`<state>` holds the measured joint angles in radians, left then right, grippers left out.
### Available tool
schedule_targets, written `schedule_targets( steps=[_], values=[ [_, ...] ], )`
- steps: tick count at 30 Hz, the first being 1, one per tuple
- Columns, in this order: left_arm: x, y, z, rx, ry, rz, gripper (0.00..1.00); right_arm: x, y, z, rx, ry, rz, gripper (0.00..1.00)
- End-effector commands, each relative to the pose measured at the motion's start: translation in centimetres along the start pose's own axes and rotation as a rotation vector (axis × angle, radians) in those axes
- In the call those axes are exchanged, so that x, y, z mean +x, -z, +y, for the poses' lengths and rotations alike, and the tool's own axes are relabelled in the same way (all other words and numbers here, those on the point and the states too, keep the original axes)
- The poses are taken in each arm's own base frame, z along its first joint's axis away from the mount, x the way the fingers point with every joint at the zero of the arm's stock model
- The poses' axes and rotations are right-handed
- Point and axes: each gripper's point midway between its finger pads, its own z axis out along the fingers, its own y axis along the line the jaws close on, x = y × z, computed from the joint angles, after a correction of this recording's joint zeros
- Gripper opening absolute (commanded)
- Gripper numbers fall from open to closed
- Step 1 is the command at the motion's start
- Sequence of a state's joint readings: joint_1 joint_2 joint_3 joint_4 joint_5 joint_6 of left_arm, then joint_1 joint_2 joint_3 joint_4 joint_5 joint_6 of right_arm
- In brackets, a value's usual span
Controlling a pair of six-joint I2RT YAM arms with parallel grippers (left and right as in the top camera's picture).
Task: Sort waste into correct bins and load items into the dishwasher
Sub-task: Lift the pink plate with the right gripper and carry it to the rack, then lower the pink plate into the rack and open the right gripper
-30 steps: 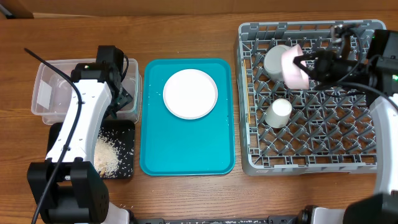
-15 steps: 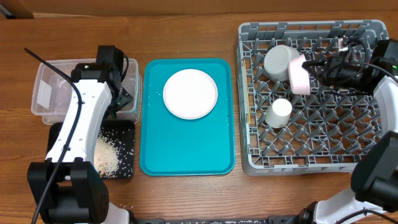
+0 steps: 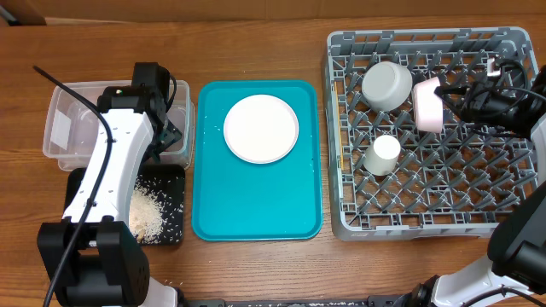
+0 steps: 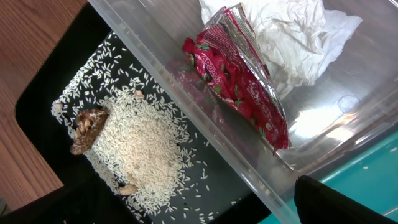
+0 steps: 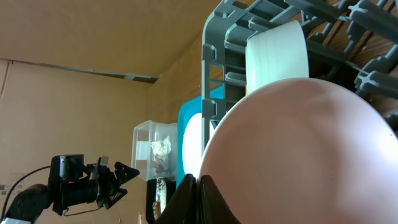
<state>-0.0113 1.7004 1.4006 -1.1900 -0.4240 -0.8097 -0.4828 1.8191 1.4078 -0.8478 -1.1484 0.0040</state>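
One pink bowl (image 3: 427,105) stands on edge in the rack (image 3: 426,213), upper right, beside the white bowl (image 3: 386,83). Right tool (image 3: 445,95) grips its rim; left tool (image 3: 169,136) hangs released.

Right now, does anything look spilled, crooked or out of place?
Only small things. Loose rice grains lie scattered around the heap, but mostly inside the black tray. The pink bowl stands on edge in the grey rack, held by the right gripper.
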Motion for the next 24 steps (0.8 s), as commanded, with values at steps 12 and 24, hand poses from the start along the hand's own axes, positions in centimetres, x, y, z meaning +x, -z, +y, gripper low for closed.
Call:
schedule_targets(
  steps=[12,24],
  values=[
    [-0.4,0.1,0.0,-0.012,0.005,-0.016,1.0,0.0,0.5,2.8,-0.178,-0.011,0.009,0.04],
    [-0.4,0.1,0.0,-0.012,0.005,-0.016,1.0,1.5,-0.5,0.3,-0.174,-0.012,0.008,0.04]
  ],
)
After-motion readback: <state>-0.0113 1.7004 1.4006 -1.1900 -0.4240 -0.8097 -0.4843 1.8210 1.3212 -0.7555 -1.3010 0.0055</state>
